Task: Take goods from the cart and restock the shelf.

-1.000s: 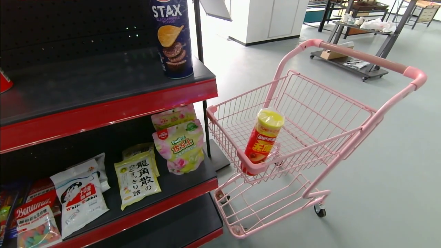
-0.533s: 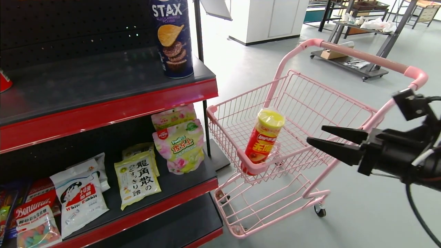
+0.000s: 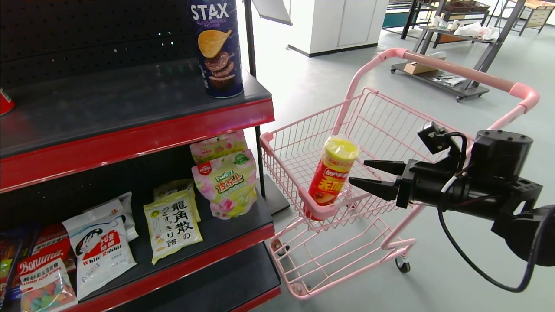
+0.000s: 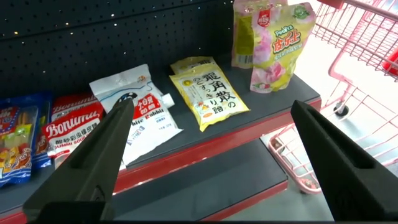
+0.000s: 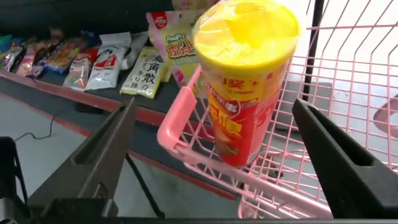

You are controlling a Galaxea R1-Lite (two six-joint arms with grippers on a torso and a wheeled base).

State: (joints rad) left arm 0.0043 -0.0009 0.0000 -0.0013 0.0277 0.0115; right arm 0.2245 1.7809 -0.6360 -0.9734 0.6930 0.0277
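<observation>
A red chip can with a yellow lid (image 3: 331, 172) (image 5: 245, 81) stands upright in the front left corner of the pink cart (image 3: 438, 130) (image 5: 180, 121). My right gripper (image 3: 366, 174) (image 5: 211, 149) is open, level with the can and just to its right, fingers pointing at it. My left gripper (image 4: 208, 146) is open in front of the lower shelf (image 4: 205, 140) with nothing between its fingers. A tall dark blue chip can (image 3: 217, 47) stands at the right end of the upper shelf (image 3: 117, 99).
Snack bags lie on the lower shelf: yellow ones (image 3: 172, 225) (image 4: 208, 93), a white one (image 3: 100, 249) (image 4: 140, 106), pink-green pouches (image 3: 227, 180) (image 4: 273, 37). A red object (image 3: 5, 104) sits at the upper shelf's left edge. Grey floor lies open right of the cart.
My right arm came in from the right and moved left over the cart's rim toward the red can. The can, cart and shelf goods stayed put.
</observation>
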